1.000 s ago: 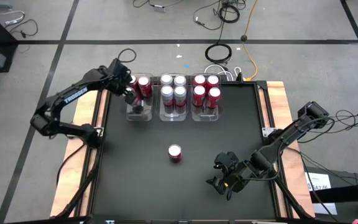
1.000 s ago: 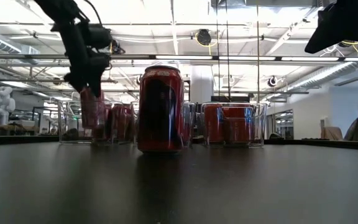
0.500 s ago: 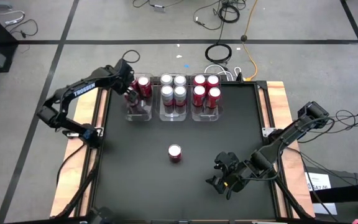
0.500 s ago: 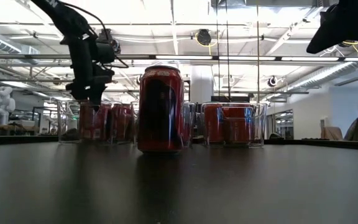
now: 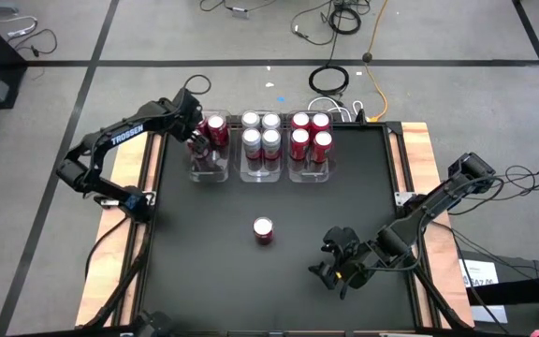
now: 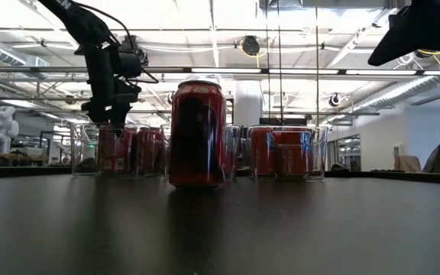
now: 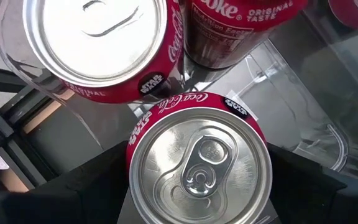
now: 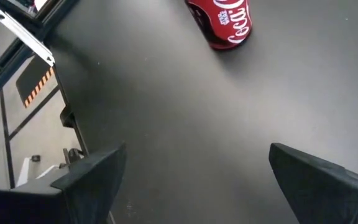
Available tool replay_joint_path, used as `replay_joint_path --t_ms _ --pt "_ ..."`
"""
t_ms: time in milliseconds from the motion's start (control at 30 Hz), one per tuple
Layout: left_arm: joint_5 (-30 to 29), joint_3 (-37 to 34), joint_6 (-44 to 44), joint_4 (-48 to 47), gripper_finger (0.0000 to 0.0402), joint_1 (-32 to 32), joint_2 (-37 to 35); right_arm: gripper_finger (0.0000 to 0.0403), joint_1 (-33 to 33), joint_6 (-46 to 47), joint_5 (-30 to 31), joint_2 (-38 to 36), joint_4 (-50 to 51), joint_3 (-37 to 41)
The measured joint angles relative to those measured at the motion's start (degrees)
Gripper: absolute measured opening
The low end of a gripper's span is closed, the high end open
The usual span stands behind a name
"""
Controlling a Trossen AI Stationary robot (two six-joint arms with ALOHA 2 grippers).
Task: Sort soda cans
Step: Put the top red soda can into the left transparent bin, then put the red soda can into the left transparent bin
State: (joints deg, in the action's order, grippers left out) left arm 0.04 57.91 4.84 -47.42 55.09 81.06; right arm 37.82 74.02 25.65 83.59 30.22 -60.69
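Note:
A red soda can [image 7: 199, 165] stands upright between the fingers of my left gripper [image 5: 197, 143], inside the left clear bin [image 5: 210, 167] at the table's far side. Two more red cans [image 7: 98, 43] stand in that bin just beyond it. The middle bin holds several silver cans [image 5: 261, 140], and the right bin holds several red cans [image 5: 310, 139]. One red can [image 5: 263, 229] stands alone at mid-table on its base. My right gripper [image 5: 328, 271] hovers open near the table's near right, with that lone can [image 8: 222, 22] ahead of it. My left gripper pinches the red can between its two fingers [image 7: 92, 186], one on each side of the can's upper wall just below the rim [image 7: 132, 168]. The fingers come from above, pointing down. The can sits upright in the bin [image 6: 109, 149], its base level with its neighbours.
Three clear bins stand side by side along the far edge; the left bin's near half [image 5: 206, 168] is partly bare. Black tabletop [image 5: 204, 262] lies open around the lone can. Wooden side rails [image 5: 429, 178] border the table. In the low view my right arm [image 6: 422, 27] hangs at upper right.
My left gripper carried the red can a little toward the far edge and down, from above the bin's wall into the left bin beside the other red cans. It has kept still over the last half second. The lone can has not moved.

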Motion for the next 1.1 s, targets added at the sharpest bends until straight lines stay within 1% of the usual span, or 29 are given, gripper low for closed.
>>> replay_joint_path --t_ms 300,767,1000,1100 --pt "0.55 0.00 0.04 -0.53 0.0329 -0.09 0.02 0.0386 0.00 1.84 -0.09 0.00 -0.09 -0.02" --pt "0.90 0.00 0.83 -1.29 0.0394 -0.07 0.07 0.0386 0.00 2.79 -0.19 0.00 -0.46 -0.01" --pt "0.18 2.21 1.40 -3.69 0.0398 -0.09 -0.28 0.0386 0.00 2.35 -0.20 0.00 -0.46 -0.02" --pt "-0.55 3.74 -0.05 -5.25 0.0398 -0.07 -1.19 0.0386 0.00 1.98 -0.20 0.00 -0.44 -0.01"
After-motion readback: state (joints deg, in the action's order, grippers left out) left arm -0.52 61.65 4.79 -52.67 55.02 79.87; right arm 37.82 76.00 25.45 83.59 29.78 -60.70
